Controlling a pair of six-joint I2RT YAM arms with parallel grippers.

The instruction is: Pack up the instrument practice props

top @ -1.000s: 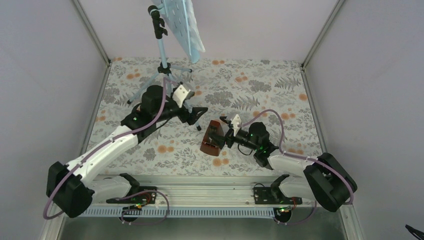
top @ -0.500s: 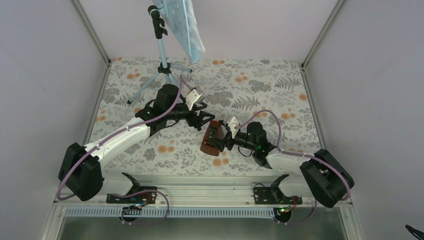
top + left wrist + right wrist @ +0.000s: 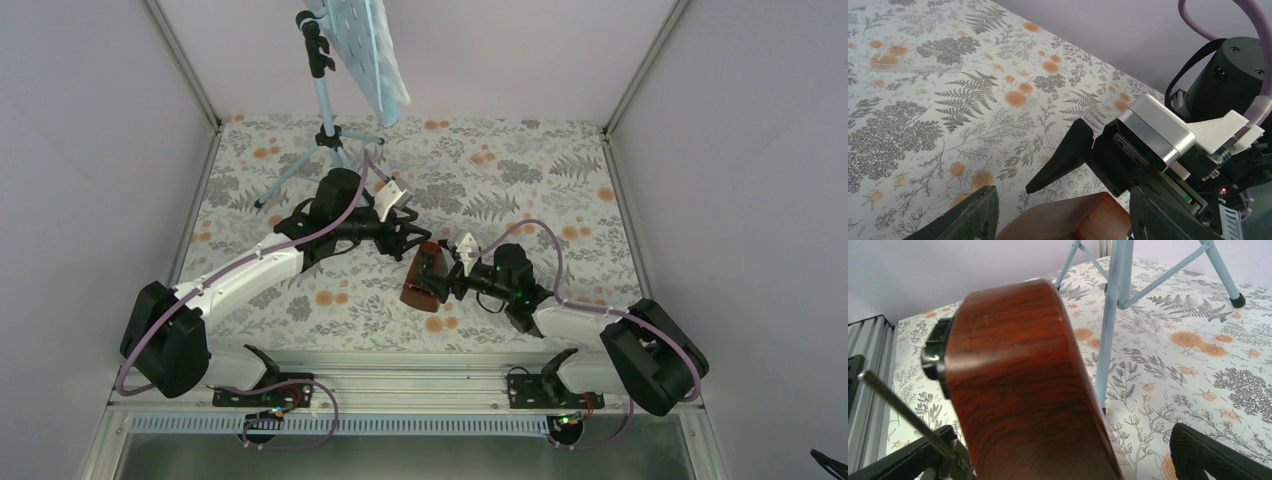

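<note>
The metronome [image 3: 422, 275], a small brown wooden pyramid, sits between the two hands near the middle of the floral worktop [image 3: 520, 180]. Its narrow top points toward the left hand [image 3: 411, 243] and its wider base lies by the right hand [image 3: 441, 282]. The right hand is spread fully wide and straddles the wooden body. In the right wrist view the dark grained wood [image 3: 1018, 390] fills the space between the hand's [image 3: 1063, 455] two black fingers, and a strip of worktop shows between the wood and one finger [image 3: 1213, 455], so this hand grips nothing. A thin metal rod [image 3: 898, 410] and a black knob [image 3: 935, 357] show on the side of the metronome nearest the other finger. The left hand [image 3: 1064, 202] is partly spread, with the metronome's top [image 3: 1083, 220] lying between its fingers and close to both. Whether they press on the wood cannot be told. One finger of the right hand [image 3: 1063, 157] reaches in just beyond that top. The light-blue tripod music stand [image 3: 322, 100] stands upright well beyond the left hand, behind its wrist, with its hole-dotted plate [image 3: 355, 40] raised high. From the right hand, its pole [image 3: 1113, 315] rises just past the metronome.
</note>
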